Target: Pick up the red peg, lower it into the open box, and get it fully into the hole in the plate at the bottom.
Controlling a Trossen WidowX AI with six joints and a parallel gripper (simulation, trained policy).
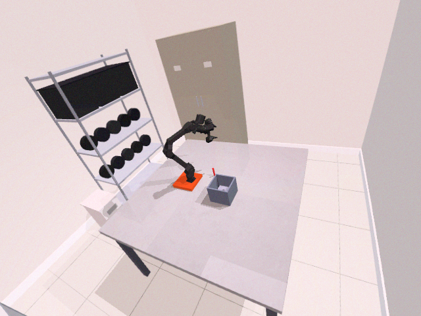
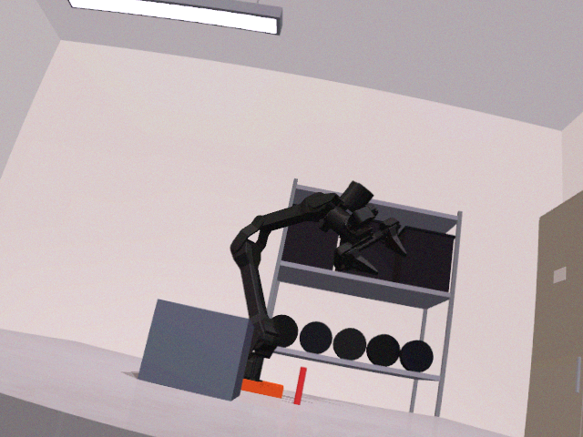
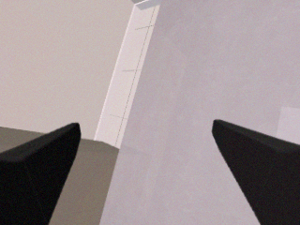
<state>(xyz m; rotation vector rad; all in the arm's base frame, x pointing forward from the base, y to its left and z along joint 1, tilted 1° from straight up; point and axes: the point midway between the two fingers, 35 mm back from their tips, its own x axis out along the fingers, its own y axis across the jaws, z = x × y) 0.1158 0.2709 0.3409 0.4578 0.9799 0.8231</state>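
Note:
The red peg [image 1: 213, 171] [image 2: 300, 385] stands upright on the table beside the box, near the orange base. The grey-blue open box [image 1: 219, 197] [image 2: 195, 350] stands on the table. A pale plate [image 1: 221, 187] shows in part at its bottom in the top view; its hole is too small to make out clearly. My gripper [image 1: 215, 131] [image 2: 391, 263] [image 3: 148, 127] is wide open and empty, high above the table and well above the peg. The wrist view shows neither peg nor box.
The arm's orange base plate [image 1: 181, 185] [image 2: 263, 389] sits beside the box on the table [image 1: 251, 231]. A metal shelf rack [image 1: 112, 179] with black containers and round black things stands behind the arm. A tall brown cabinet [image 1: 217, 88] stands beyond the table's far edge.

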